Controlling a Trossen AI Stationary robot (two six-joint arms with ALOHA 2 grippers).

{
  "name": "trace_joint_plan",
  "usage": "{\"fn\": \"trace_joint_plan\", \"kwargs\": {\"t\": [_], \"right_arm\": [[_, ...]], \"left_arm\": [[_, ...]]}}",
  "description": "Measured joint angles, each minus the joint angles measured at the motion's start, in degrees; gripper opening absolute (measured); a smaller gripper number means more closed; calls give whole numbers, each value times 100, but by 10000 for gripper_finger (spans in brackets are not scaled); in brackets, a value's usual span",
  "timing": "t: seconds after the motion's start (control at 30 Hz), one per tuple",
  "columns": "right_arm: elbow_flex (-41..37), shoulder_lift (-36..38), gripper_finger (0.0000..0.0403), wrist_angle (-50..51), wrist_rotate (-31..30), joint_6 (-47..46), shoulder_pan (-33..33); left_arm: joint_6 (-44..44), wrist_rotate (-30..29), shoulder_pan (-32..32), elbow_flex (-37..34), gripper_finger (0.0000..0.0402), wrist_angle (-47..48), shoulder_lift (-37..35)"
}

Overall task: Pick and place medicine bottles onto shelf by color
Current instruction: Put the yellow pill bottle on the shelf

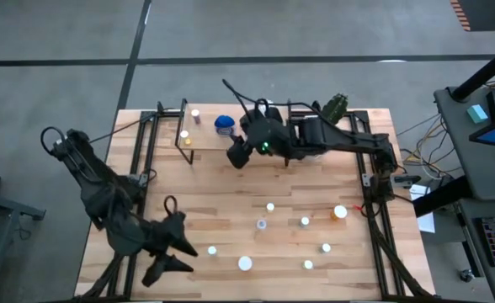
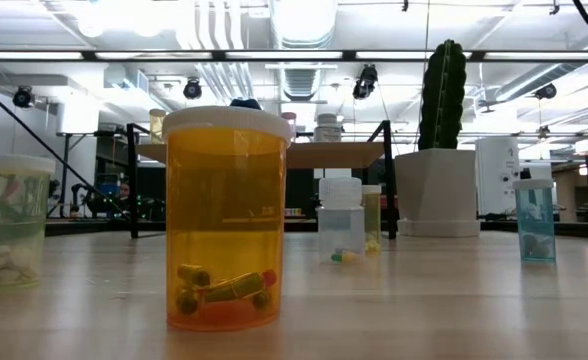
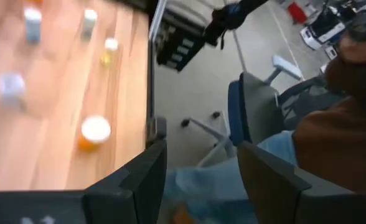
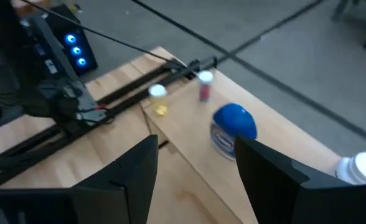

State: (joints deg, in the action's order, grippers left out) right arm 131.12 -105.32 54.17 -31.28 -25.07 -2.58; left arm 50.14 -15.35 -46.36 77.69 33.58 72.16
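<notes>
Several small white-capped medicine bottles stand on the near right of the table, among them an orange one (image 1: 340,212) and a white-capped one (image 1: 245,263). In the low view a large amber bottle (image 2: 226,215) stands closest. The shelf (image 1: 205,145) stands at the far side. On it are a blue-capped bottle (image 1: 224,124) (image 4: 234,127), a yellow one (image 4: 159,99) and a pink one (image 4: 204,84). My right gripper (image 1: 236,157) (image 4: 195,146) hovers open over the shelf, next to the blue-capped bottle. My left gripper (image 1: 176,261) (image 3: 201,152) is open at the table's near left and holds nothing.
A white pot with a green cactus (image 1: 335,107) (image 2: 437,190) stands at the far right, beside the shelf. Black frame rails run along the table's left (image 1: 142,160) and right (image 1: 374,194) sides. A person sits in a chair (image 3: 332,112) beyond the table's edge.
</notes>
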Motion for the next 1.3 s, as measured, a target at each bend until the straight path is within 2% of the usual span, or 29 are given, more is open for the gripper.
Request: {"fn": "trace_joint_plan", "kwargs": {"t": [0.2, 0.47, 0.53, 0.7, 0.77, 0.9, 1.07, 1.2, 1.3], "right_arm": [[326, 0, 201, 1, -195, 216, -455], [340, 0, 201, 220, -488, 217, -801], [339, -2, 201, 362, -493, 208, -903], [338, 14, 201, 797, -587, -197, -1120], [338, 17, 201, 879, -779, -277, -1184], [329, 15, 201, 860, -929, -386, -1284], [327, 11, 201, 859, -936, -440, -1321], [327, 9, 201, 859, -941, -451, -1333], [324, 9, 201, 859, -941, -451, -1334]], "left_arm": [[891, 247, -25, -438, 180, 8, 92], [1569, 401, -30, -814, 180, 55, 135], [2336, 487, -25, -820, 179, 495, 159], [4155, 1322, -25, -813, 158, 2065, 486], [4432, 1357, -20, -813, 148, 2342, 627], [4492, 1295, -6, -813, 137, 2304, 935], [4158, 396, 42, -811, 137, 1586, 1334], [3430, 570, 430, -831, 152, 1543, 1766], [2796, 593, 684, -829, 178, 1353, 1975]]}}
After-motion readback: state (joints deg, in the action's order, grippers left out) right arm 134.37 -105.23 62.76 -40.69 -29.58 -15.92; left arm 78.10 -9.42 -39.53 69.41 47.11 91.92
